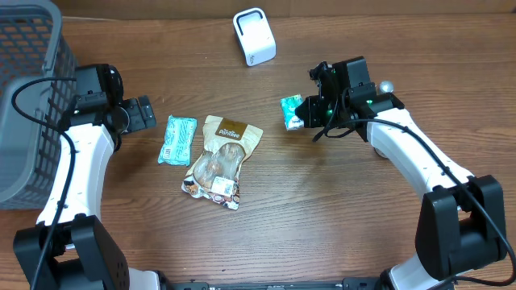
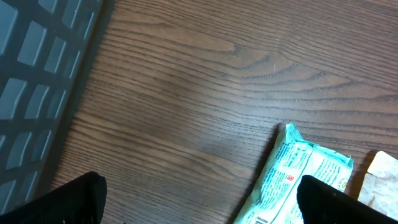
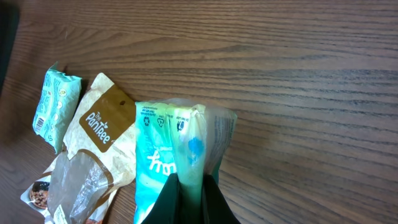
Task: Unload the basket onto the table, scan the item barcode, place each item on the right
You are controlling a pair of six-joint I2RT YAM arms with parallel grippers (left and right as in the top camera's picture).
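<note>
1. The right gripper (image 1: 309, 113) is clenched on the green packet (image 1: 292, 112), right of the table's (image 1: 339, 209) centre, short of the white scanner (image 1: 254, 36) by the far edge.
2. The left gripper (image 1: 147, 113) is released and empty.
3. The pinched film could slip, or its barcode could face away from the scanner.

Mock shop checkout on a robot test bench, as I saw it from my station.
I looked down on a wood-grain table (image 1: 322, 217) with a grey plastic basket (image 1: 24, 97) at one corner, a small white scanner (image 1: 254, 36) at the far edge, and retail snacks, a teal pack (image 1: 176, 139) and a pouch (image 1: 219, 157), lying between the left arm (image 1: 76, 169) and right arm (image 1: 419, 157).
</note>
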